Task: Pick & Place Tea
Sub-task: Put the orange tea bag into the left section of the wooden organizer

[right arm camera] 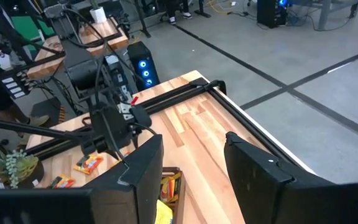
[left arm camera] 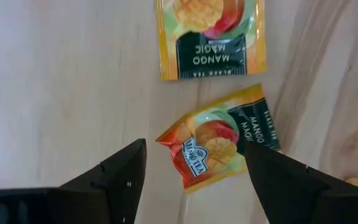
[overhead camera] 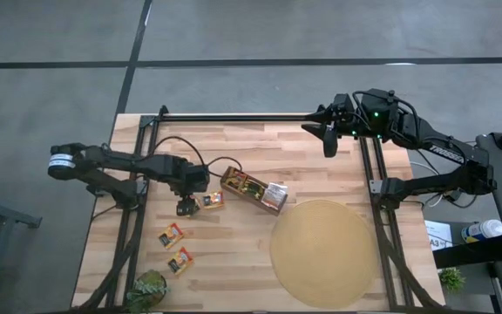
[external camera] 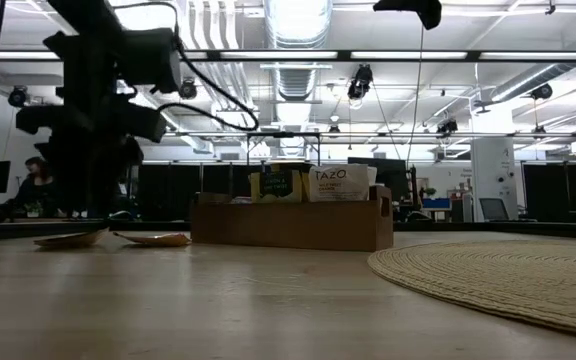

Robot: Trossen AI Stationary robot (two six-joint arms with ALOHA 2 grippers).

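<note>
The left gripper [left arm camera: 194, 180] hangs with fingers spread over a sachet [left arm camera: 219, 144] lying just beside the box [overhead camera: 253, 190], a second sachet [left arm camera: 211, 37] close by. Light, thin and crinkly (probably slippery foil), it looks best pinched across a lifted edge. The right gripper [right arm camera: 191, 168], also spread, waits well away from the box.

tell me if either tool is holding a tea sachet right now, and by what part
Nothing is held. The left tool hangs open over an orange sachet lying on the table, fingers clear of it. The right tool waits open at the far edge.
</note>
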